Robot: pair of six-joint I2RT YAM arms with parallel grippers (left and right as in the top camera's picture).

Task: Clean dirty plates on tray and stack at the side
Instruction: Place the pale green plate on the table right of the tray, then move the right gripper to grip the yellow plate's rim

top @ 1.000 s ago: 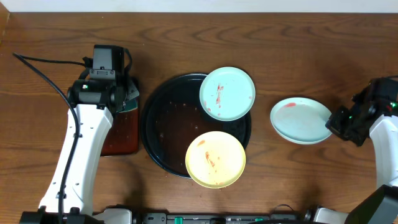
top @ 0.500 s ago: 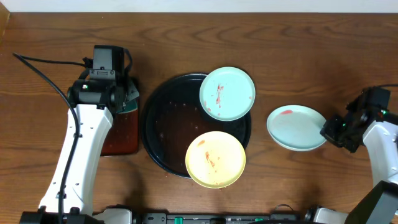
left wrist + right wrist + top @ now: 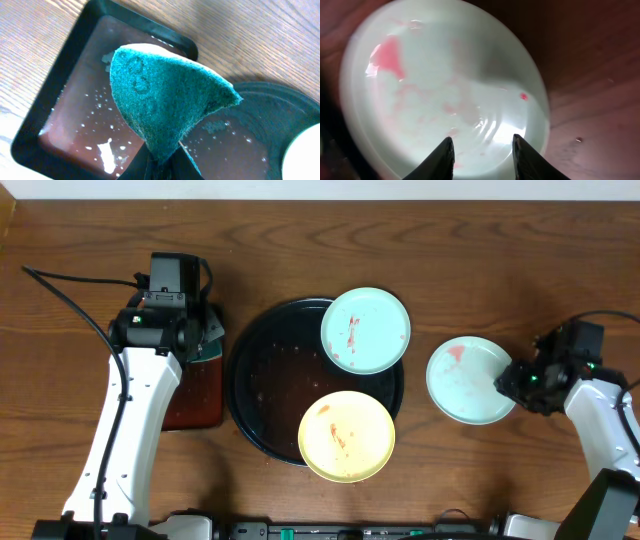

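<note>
Across the right rim of the tray (image 3: 262,380) lie a smeared mint plate (image 3: 365,330), far, and a yellow plate (image 3: 347,436), near. Right of it a third plate (image 3: 465,380) sits on the table (image 3: 480,270), with the right gripper (image 3: 482,145) spread empty over its edge. Far left, the left gripper (image 3: 160,160) pinches a sponge (image 3: 160,95) above a wet small tray (image 3: 77,47).

From overhead you cannot see most of the sponge behind the left gripper (only a teal sliver shows), and the blurred mint plate (image 3: 445,85) runs off your right wrist view's bottom edge.
</note>
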